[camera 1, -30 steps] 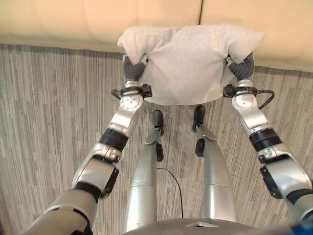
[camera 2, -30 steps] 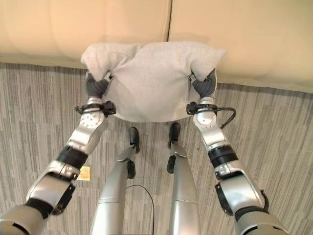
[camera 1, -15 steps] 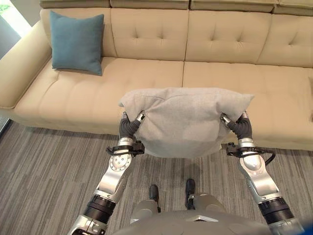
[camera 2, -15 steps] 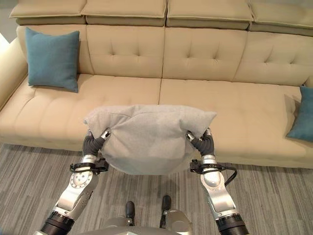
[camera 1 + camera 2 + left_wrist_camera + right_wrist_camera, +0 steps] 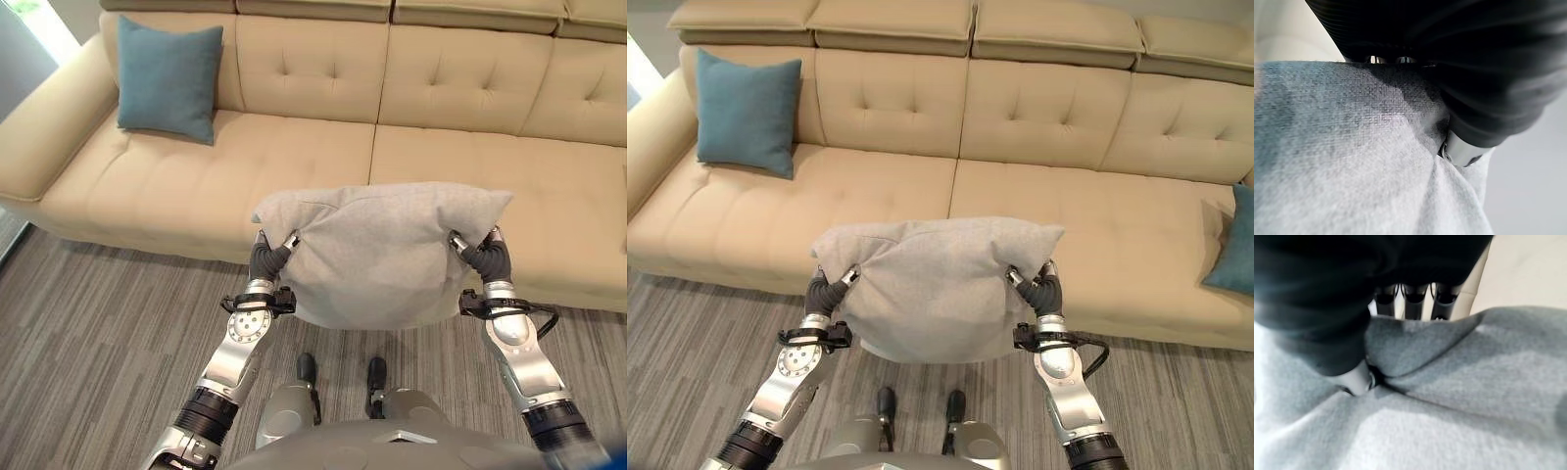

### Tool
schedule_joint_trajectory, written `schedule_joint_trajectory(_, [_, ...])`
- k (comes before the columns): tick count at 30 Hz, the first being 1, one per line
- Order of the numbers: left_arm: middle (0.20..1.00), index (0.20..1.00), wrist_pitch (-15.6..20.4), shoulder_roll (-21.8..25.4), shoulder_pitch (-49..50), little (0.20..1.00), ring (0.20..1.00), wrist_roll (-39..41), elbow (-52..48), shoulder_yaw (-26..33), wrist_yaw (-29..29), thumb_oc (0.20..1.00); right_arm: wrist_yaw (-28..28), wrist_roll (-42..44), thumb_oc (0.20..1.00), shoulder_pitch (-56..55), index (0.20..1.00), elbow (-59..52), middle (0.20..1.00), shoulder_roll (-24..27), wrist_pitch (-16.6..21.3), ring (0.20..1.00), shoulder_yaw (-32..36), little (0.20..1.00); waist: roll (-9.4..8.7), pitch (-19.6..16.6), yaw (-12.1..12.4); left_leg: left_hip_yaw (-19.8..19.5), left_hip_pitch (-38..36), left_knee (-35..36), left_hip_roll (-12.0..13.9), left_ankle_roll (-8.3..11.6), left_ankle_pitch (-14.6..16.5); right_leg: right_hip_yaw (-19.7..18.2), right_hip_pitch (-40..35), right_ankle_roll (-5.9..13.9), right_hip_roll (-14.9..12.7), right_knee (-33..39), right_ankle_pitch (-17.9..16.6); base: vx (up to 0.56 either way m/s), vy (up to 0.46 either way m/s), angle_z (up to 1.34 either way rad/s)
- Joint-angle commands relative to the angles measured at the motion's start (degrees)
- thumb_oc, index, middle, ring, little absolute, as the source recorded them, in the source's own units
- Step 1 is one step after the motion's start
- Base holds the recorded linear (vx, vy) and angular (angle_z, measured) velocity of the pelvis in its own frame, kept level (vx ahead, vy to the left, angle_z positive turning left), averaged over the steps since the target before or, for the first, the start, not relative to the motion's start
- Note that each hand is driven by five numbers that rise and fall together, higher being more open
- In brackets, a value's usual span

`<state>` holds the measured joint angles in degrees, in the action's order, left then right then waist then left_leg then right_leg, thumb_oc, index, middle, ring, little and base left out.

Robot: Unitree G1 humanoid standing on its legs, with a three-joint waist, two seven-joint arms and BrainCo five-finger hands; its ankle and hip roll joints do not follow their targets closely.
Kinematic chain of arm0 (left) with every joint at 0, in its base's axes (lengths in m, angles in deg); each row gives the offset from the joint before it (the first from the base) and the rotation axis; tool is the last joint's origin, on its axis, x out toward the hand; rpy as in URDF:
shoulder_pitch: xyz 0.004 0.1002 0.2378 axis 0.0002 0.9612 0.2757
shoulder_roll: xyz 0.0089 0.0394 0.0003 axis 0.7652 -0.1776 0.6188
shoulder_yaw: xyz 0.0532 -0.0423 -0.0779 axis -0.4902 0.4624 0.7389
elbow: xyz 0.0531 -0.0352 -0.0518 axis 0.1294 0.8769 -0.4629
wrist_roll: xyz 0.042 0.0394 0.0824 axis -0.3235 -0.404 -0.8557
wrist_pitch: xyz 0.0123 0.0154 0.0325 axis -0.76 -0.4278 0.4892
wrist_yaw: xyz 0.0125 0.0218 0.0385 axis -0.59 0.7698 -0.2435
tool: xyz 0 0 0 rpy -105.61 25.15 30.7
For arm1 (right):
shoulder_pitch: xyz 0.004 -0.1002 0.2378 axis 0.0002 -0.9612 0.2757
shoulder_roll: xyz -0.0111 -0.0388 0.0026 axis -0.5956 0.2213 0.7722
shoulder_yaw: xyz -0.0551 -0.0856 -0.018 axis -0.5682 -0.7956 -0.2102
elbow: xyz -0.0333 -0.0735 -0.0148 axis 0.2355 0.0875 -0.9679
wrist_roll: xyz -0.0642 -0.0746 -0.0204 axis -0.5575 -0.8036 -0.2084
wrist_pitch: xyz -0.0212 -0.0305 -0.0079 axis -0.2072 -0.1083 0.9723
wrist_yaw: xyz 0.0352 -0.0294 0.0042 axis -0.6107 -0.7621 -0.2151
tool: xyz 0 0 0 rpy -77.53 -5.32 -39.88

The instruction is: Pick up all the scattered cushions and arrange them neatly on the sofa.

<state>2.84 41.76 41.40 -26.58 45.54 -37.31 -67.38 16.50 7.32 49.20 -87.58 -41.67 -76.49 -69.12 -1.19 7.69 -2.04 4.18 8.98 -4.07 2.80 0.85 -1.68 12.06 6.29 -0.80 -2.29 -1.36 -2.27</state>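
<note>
Since the earlier frame, both hands have risen: grey cushion (image 5: 380, 253) remains pinched between left hand (image 5: 265, 257) and right hand (image 5: 486, 258), before the sofa (image 5: 294, 157). Risk: shallow corner grips could slip, dropping it.

A grey carpeted floor (image 5: 98, 313) with fine light and dark streaks spreads across the lower part of both head views, reaching each side edge. The streaks run in long bands, with faint seams between them (laid as planks or tiles, hard to tell which). At the upper left corner stands a plain dark grey wall panel (image 5: 22, 64), with a bright white patch of light (image 5: 57, 27) just beside it.
</note>
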Motion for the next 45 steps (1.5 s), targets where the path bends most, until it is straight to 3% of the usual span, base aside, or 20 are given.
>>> schedule_joint_trajectory(1, [0.2, 0.2, 4.9, 1.5, -3.0, 0.2, 0.2, -1.6, -5.9, 1.2, -1.2, 0.2, 0.0, -1.5, 0.2, 5.5, 0.2, -5.5, 0.2, -1.2, 4.9, 0.2, 0.4, 0.2, -1.51, -2.6, 1.0, 0.8, -1.0, -2.0, -1.2, 0.31, 4.4, -2.1, -5.8, 6.28, -2.3, -5.6, 8.3, 0.25, 0.338, -0.25])
schedule_joint_trajectory(3, [0.2, 0.2, 5.2, 2.1, -3.0, 0.2, 0.2, -1.9, -6.8, 1.6, -1.0, 0.2, -0.8, -2.3, 0.2, 6.5, 0.2, -5.8, 0.2, -2.0, 4.8, 0.2, -0.5, 0.2, -0.63, -2.1, 1.6, 1.7, -4.2, 0.5, -2.9, -2.27, 5.2, -3.5, -2.2, 8.81, -5.1, -15.9, 6.0, 0.24, 0.346, -0.48])
schedule_joint_trajectory(7, [0.2, 0.2, 5.4, 2.4, -2.4, 0.2, 0.2, -2.2, -7.5, 1.9, -1.0, 0.2, -1.9, -2.9, 0.2, 6.6, 0.2, -6.4, 0.2, -2.9, 5.0, 0.2, -1.3, 0.2, 0.87, -1.1, 1.4, 2.7, -8.5, 3.1, -3.5, -4.16, 6.1, -3.7, 3.8, 9.57, -6.2, -27.1, 2.8, 0.14, 0.167, -0.32])
schedule_joint_trajectory(10, [0.2, 0.2, 5.7, 2.1, -1.9, 0.2, 0.2, -2.1, -7.5, 1.8, -1.6, 0.2, -2.4, -3.1, 0.2, 7.0, 0.2, -6.4, 0.2, -2.7, 5.1, 0.2, -1.8, 0.2, 0.99, -1.3, 0.9, 2.4, -10.4, 4.5, -3.8, -3.85, 7.0, -3.5, 5.2, 8.83, -5.3, -20.9, 4.2, 0.21, -0.006, -0.14])
schedule_joint_trajectory(11, [0.2, 0.2, 5.7, 2.1, -1.9, 0.2, 0.2, -1.9, -7.4, 1.8, -1.8, 0.2, -2.4, -3.0, 0.2, 7.3, 0.2, -6.3, 0.2, -2.5, 5.2, 0.2, -1.9, 0.2, 0.68, -1.4, 0.7, 2.2, -11.0, 4.8, -4.2, -3.65, 7.4, -3.5, 5.7, 8.72, -5.1, -16.4, 3.8, 0.3, -0.109, -0.01])
schedule_joint_trajectory(12, [0.2, 0.2, 5.8, 1.8, -2.0, 0.2, 0.2, -1.5, -7.3, 1.9, -2.2, 0.2, -2.4, -2.7, 0.2, 7.9, 0.2, -6.3, 0.2, -2.3, 5.1, 0.2, -1.8, 0.2, 0.14, -1.4, 0.2, 1.7, -12.5, 5.6, -4.6, -3.13, 8.0, -3.4, 6.7, 9.05, -4.6, -8.1, 1.3, 0.24, -0.095, -0.03])
schedule_joint_trajectory(15, [0.2, 0.2, 6.1, 1.8, -2.5, 0.2, 0.2, -1.1, -7.1, 2.3, -2.7, 0.2, -2.4, -2.6, 0.2, 7.6, 0.2, -6.2, 0.2, -2.0, 5.1, 0.2, -1.7, 0.2, -0.13, -1.4, -0.2, 0.9, -13.7, 5.7, -4.6, -2.55, 8.9, -3.6, 5.3, 9.46, -3.8, -3.5, 0.3, 0.24, -0.13, 0.0])
schedule_joint_trajectory(18, [0.2, 0.2, 6.4, 0.6, -2.3, 0.2, 0.2, -0.8, -7.1, 1.5, -3.2, 0.2, -2.4, -3.0, 0.2, 6.1, 0.2, -6.0, 0.2, -1.4, 5.3, 0.2, -0.4, 0.2, -0.37, -2.8, -0.8, 0.6, -14.0, 4.4, -3.6, -0.73, 10.1, -3.9, 1.8, 8.29, -2.6, -0.8, -0.2, 0.22, -0.177, 0.38])
schedule_joint_trajectory(20, [0.2, 0.2, 6.2, 0.2, -2.5, 0.2, 0.2, -0.2, -6.9, 0.9, -3.7, 0.2, -2.4, -2.4, 0.2, 4.9, 0.2, -6.1, 0.2, -0.9, 5.4, 0.2, 0.6, 0.2, -0.72, -3.3, -1.5, 0.9, -12.3, -1.7, -1.9, 1.81, 9.5, -2.5, -1.1, 7.09, -2.1, 0.8, 0.5, 0.26, -0.253, 0.4])
schedule_joint_trajectory(23, [0.2, 0.2, 6.2, -0.2, -2.4, 0.2, 0.2, 0.9, -6.7, 0.8, -4.1, 0.2, -2.6, -1.9, 0.2, 3.9, 0.2, -6.2, 0.2, -0.1, 5.3, 0.2, 1.1, 0.2, -1.19, -2.6, -1.7, 1.1, -7.7, -12.5, -0.3, 3.27, 8.1, -1.3, -3.7, 5.42, -1.8, 2.2, 1.5, 0.17, -0.191, 0.45])
schedule_joint_trajectory(25, [0.2, 0.2, 5.8, -0.4, -1.8, 0.2, 0.2, 1.5, -6.8, 0.9, -4.5, 0.2, -2.8, -1.1, 0.2, 2.9, 0.2, -6.0, 0.2, 0.2, 4.8, 0.2, 1.4, 0.2, -1.93, -1.8, -1.3, 2.9, -3.1, -16.3, 0.8, 2.77, 7.2, -0.4, -5.6, 4.74, -2.2, 2.9, 2.8, 0.17, -0.126, 0.07])
schedule_joint_trajectory(26, [0.2, 0.2, 5.3, -0.3, -1.2, 0.2, 0.2, 1.2, -6.4, 0.9, -4.8, 0.2, -2.9, -0.8, 0.2, 2.4, 0.2, -6.1, 0.2, 0.2, 4.9, 0.2, 1.8, 0.2, -2.31, -1.8, -1.0, 4.2, -1.5, -12.4, 0.6, 1.71, 8.6, 0.0, -6.5, 5.12, -2.4, 3.2, 3.4, 0.2, -0.01, -0.03])
schedule_joint_trajectory(27, [0.2, 0.2, 5.0, -0.3, -0.7, 0.2, 0.2, 0.9, -6.5, 1.0, -5.0, 0.2, -2.9, -0.6, 0.2, 2.0, 0.2, -6.2, 0.2, 0.3, 4.9, 0.2, 2.1, 0.2, -1.87, -1.7, -0.8, 4.9, -0.4, -7.6, 0.6, 1.82, 6.0, 0.1, -7.4, 5.41, -2.0, 3.4, 4.1, 0.2, -0.012, 0.04])
schedule_joint_trajectory(28, [0.2, 0.2, 5.0, -0.3, -0.7, 0.2, 0.2, 0.9, -6.5, 1.0, -5.0, 0.2, -2.9, -0.6, 0.2, 2.0, 0.2, -6.2, 0.2, 0.4, 4.9, 0.2, 2.1, 0.2, -1.92, -1.8, -0.8, 4.9, -0.5, -7.2, 0.5, 1.83, 5.8, 0.1, -7.4, 5.42, -2.1, 3.4, 4.1, 0.22, 0.026, 0.15])
schedule_joint_trajectory(29, [0.2, 0.2, 4.8, -0.3, -0.6, 0.2, 0.2, 0.9, -6.6, 1.1, -4.8, 0.2, -2.5, -0.3, 0.2, 2.2, 0.2, -6.0, 0.2, 0.2, 4.8, 0.2, 2.0, 0.2, -1.22, -1.5, 0.0, 4.9, 2.2, -3.2, 0.5, 2.48, 1.7, -0.2, -8.9, 5.4, -1.1, 3.8, 5.3, 0.12, 0.012, 0.13])
schedule_joint_trajectory(32, [0.2, 0.2, 4.9, -0.3, -0.3, 0.2, 0.2, 0.8, -7.2, 1.2, -4.5, 0.2, -2.0, -0.2, 0.2, 2.6, 0.2, -5.7, 0.2, 0.0, 4.6, 0.2, 1.8, 0.2, -0.87, -1.1, 1.1, 3.6, 4.5, -0.9, 0.4, 3.03, -1.0, -1.3, -10.8, 5.27, -0.4, 3.6, 6.8, 0.23, 0.057, -0.07])
schedule_joint_trajectory(35, [0.2, 0.2, 5.1, 0.0, 0.7, 0.2, 0.2, 0.8, -7.7, 1.4, -4.8, 0.2, -2.3, -0.9, 0.2, 2.3, 0.2, -5.9, 0.2, -0.1, 4.4, 0.2, 1.5, 0.2, -0.66, -2.3, 1.5, 3.9, 2.2, 0.9, 0.3, 2.39, -0.7, -1.9, -11.9, 5.27, -0.6, 2.9, 8.0, 0.31, 0.153, -0.33])
schedule_joint_trajectory(39, [0.2, 0.2, 5.1, 1.3, 0.8, 0.2, 0.2, 0.0, -8.7, 2.0, -4.3, 0.2, -2.9, -2.2, 0.2, 3.3, 0.2, -6.5, 0.2, -1.4, 4.3, 0.2, 0.9, 0.2, -1.18, -4.2, 2.4, 5.7, -2.3, 0.2, -2.4, -0.68, 3.9, -3.7, -11.9, 7.73, -4.3, -3.6, 8.8, 0.29, 0.257, -0.37])
schedule_joint_trajectory(43, [0.2, 0.2, 5.3, 2.3, 0.8, 0.2, 0.2, -0.3, -9.2, 2.7, -4.0, 0.2, -3.4, -2.6, 0.2, 4.2, 0.2, -6.8, 0.2, -2.6, 4.3, 0.2, 0.7, 0.2, -0.04, -3.3, 1.8, 6.6, -4.8, 1.3, -3.3, -3.22, 5.6, -5.4, -5.1, 10.21, -6.4, -16.5, 4.7, 0.11, 0.194, -0.27])
schedule_joint_trajectory(45, [0.2, 0.2, 5.5, 2.3, 0.5, 0.2, 0.2, -0.5, -9.2, 3.1, -3.8, 0.2, -3.7, -2.8, 0.2, 4.0, 0.2, -7.0, 0.2, -3.2, 4.5, 0.2, 0.4, 0.2, 0.67, -2.8, 1.4, 6.6, -7.1, 2.7, -3.6, -3.42, 6.5, -3.9, -0.9, 10.16, -7.2, -16.9, 3.4, 0.14, 0.082, -0.2])
